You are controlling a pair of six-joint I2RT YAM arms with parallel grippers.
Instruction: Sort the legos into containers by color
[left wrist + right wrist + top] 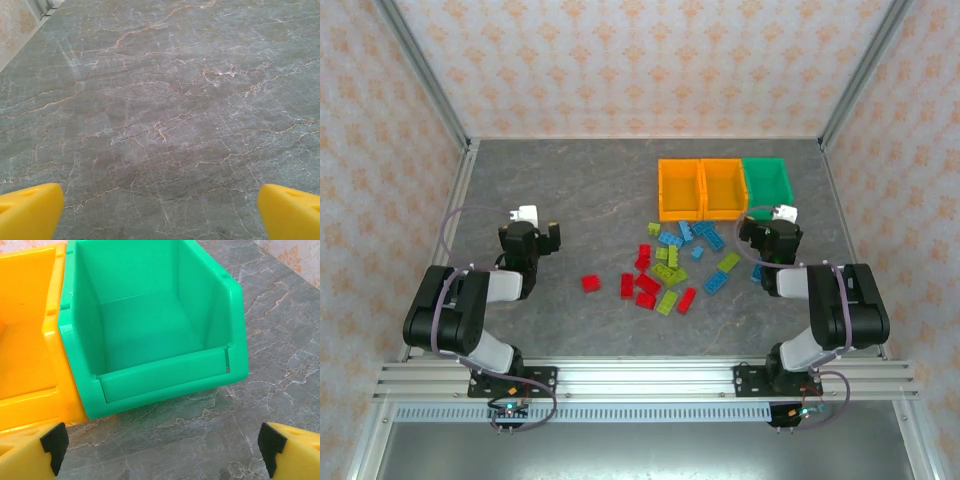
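**A:** Left gripper [160, 212] is spread wide over bare table [160, 100], with nothing between the fingers. Right gripper [162, 450] is gaping and empty too, pointed at the green bin [155, 325], which has nothing in it.

**B:** ok and where are the legos [670, 265]?

**A:** All on the table in a loose heap in front of the bins, between the two arms and closer to the right one. One red brick [591, 283] sits off to the left on its own. The orange bins [680, 190] beside the green one look empty as well, so my guess is no sorting has been done.

**B:** So what's gonna bite here?

**A:** Mostly the heap. Reds, limes and blues are jumbled and lots of them touch, so wide jaws coming down could pinch two colours at once or flick a neighbour away. There's also a blue brick [756, 272] right by the right arm, and a careless swing could sweep it off somewhere awkward.

**B:** and the bins?

**A:** They sit wall to wall, so a release near a shared wall could land next door. The two orange ones are also identical, so red and blue could easily get swapped.
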